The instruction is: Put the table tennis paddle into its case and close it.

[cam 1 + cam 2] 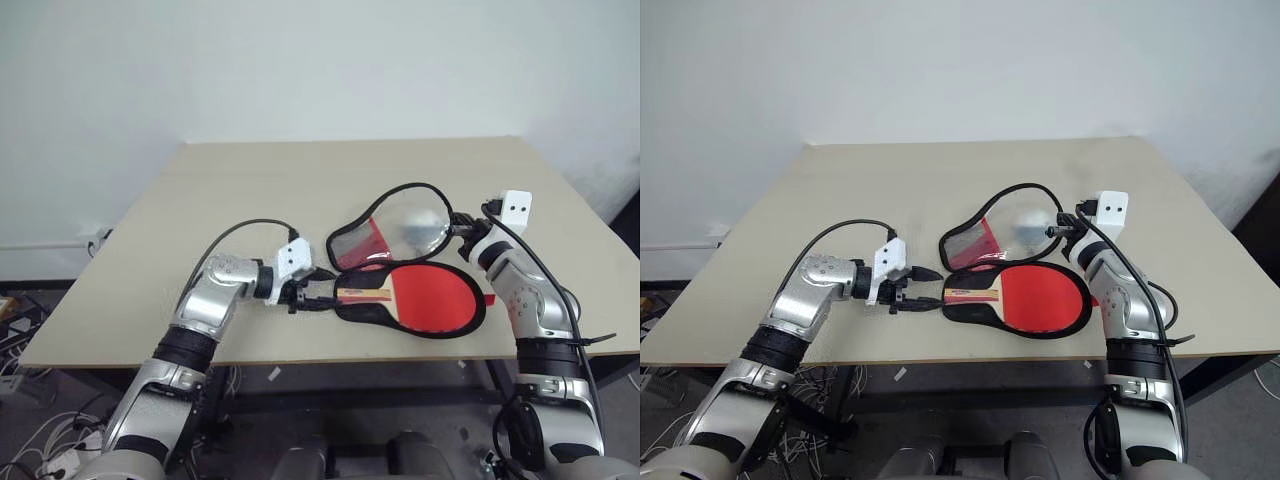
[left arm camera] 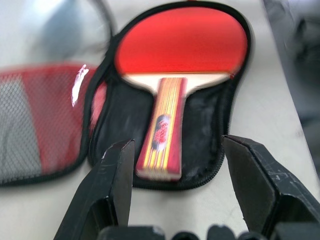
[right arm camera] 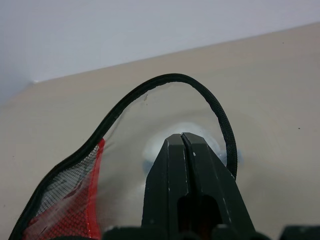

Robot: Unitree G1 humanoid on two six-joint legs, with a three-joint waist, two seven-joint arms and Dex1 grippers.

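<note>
While our right gripper (image 3: 182,137) is shut, empty, at the upright case (image 1: 385,240) lid, the paddle (image 1: 425,298) lies inside, our spread left gripper (image 2: 175,160) just beside its handle.

Paddle (image 1: 430,298) lies in open case (image 1: 362,311), lid behind, on table (image 1: 300,180).

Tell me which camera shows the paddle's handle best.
The left wrist view: the handle lies striped between the left gripper's open jaws, inside the case. Both eye views show it small; the right wrist view shows the lid.
</note>
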